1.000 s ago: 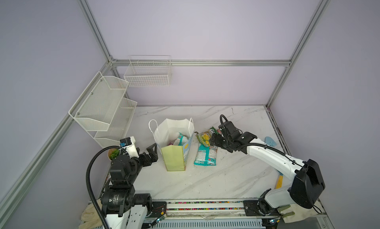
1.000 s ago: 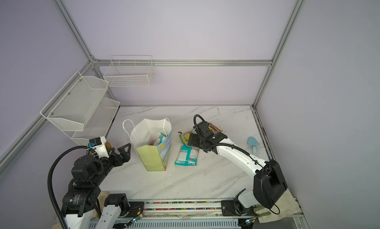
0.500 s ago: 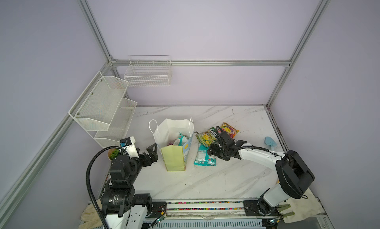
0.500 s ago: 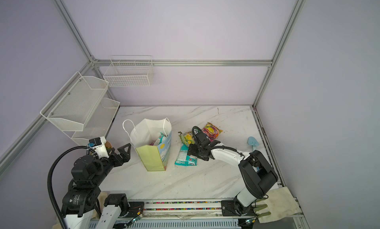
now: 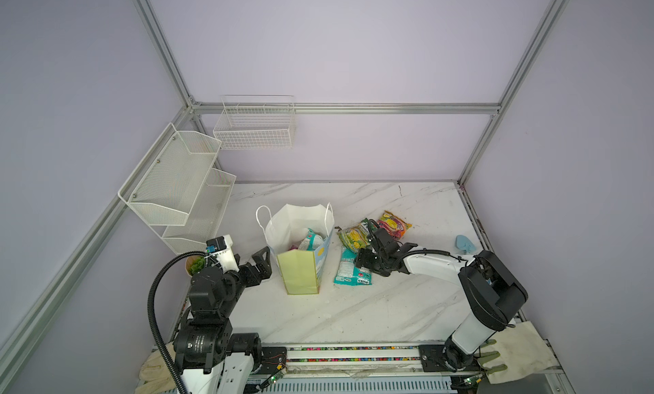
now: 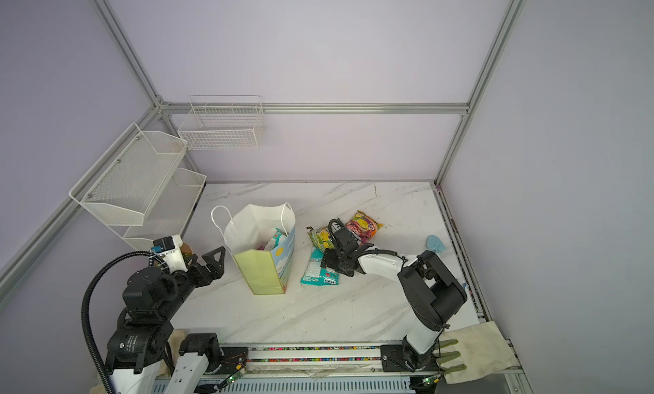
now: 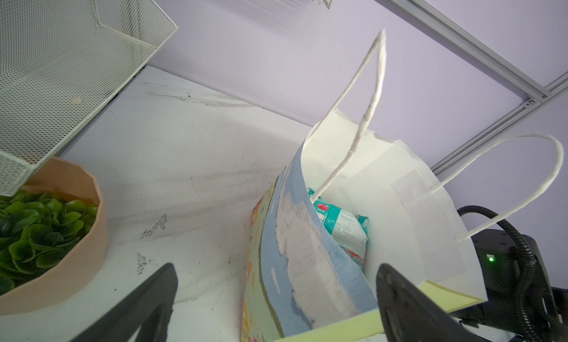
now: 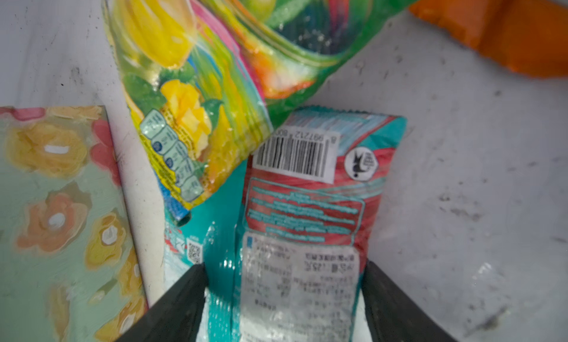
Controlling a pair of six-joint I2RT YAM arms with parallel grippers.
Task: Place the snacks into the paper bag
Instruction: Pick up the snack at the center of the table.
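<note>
The marble table (image 5: pixel 389 303) fills the floor of the cell. A mesh shelf rack (image 5: pixel 170 183) stands beyond the left gripper (image 7: pixel 276 271), and a wire basket (image 5: pixel 254 126) hangs on the back wall, well apart from both tools.

The paper bag (image 5: pixel 300 272) stands upright and open between the two grippers, just ahead of the left one and just beside the right gripper (image 8: pixel 284 269). The left gripper hovers well above the table with its jaws spread as wide as they go, and it holds nothing. One finger lines up with the bag's printed face, the other with bare table. A potted plant (image 7: pixel 76 233) sits close at that gripper's outer side, under the rack.

One teal packet (image 7: pixel 341 226) already leans inside the bag. A second teal packet (image 8: pixel 307 202) lies flat on the table, directly under the right gripper. That gripper's jaws stand apart, one along each long edge of the packet. Whether the pads press on it I cannot tell.

Just past that gripper's fingertips lies the green-yellow packet (image 8: pixel 184 110), overlapping the teal one's corner. The orange-pink packet (image 5: pixel 394 225) lies a little further out. A small pale blue object (image 5: pixel 464 243) rests well behind that gripper, near the table edge.
</note>
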